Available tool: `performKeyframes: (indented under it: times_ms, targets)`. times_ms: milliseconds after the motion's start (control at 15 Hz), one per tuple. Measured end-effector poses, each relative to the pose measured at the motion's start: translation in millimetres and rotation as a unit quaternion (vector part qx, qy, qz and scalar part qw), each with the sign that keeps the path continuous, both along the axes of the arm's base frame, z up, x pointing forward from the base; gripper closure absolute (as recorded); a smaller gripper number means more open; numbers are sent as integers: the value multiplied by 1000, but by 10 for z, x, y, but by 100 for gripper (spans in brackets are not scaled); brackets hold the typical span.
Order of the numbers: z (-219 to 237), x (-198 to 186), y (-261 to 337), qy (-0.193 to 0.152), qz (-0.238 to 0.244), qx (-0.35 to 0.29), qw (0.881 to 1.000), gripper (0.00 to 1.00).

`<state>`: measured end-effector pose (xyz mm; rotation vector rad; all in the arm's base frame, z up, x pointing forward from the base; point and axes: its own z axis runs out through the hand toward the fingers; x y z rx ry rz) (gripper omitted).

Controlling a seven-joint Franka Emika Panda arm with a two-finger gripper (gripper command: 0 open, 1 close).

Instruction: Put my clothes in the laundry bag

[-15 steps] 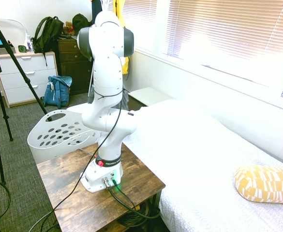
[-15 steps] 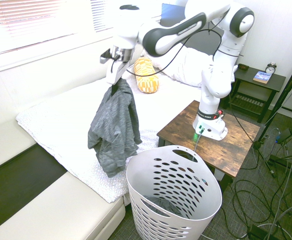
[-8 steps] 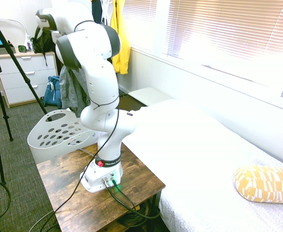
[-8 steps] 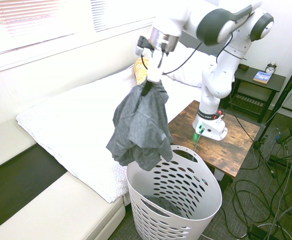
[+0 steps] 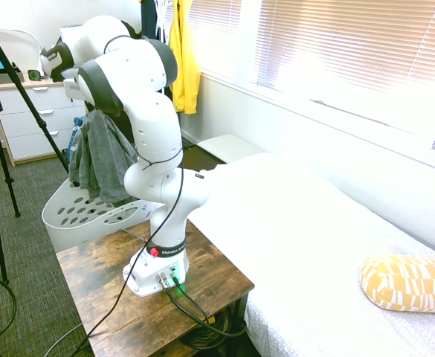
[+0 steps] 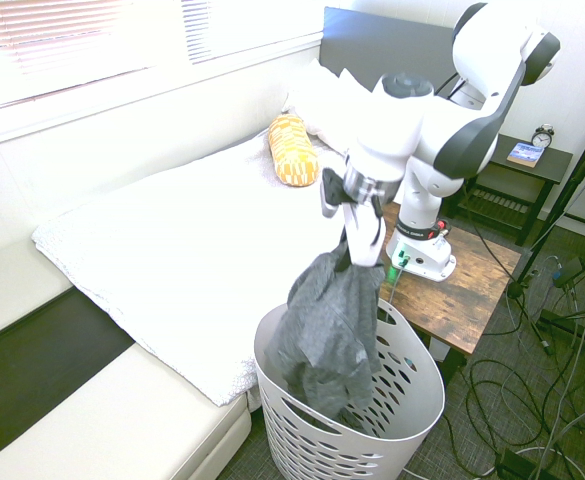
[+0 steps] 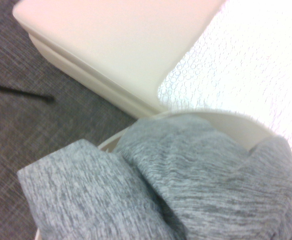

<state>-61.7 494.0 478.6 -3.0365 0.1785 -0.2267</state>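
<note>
White-covered bed along the window wall. Beside its near corner, on grey carpet, white laundry basket with oval holes, upright, mouth up. Blue-grey garment hanging long axis vertical, top bunched, lower folds dipping inside the basket's rim. Gripper pointing straight down, pinched on the garment's top.

Grey garment above white basket

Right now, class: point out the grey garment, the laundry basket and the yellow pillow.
grey garment [image 6: 332, 325], second exterior view, middle of the hanging cloth.
laundry basket [image 6: 412, 385], second exterior view, its holed side wall.
yellow pillow [image 6: 293, 150], second exterior view, middle of its patterned cover.
</note>
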Motion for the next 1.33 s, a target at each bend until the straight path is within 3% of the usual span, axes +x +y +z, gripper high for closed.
performKeyframes:
  times_ms: [200,800,933,1067,1333]
  targets:
    - [-475,-221,3,14,17,-20,1000,0]
    - [-613,116,90,26,-1,-22,999,0]
    - [-658,584,94,15,-21,-22,999,0]
    - [-778,1377,-10,-2,-54,-24,998,0]
    - [-847,3015,-619,7,-121,-23,992,0]
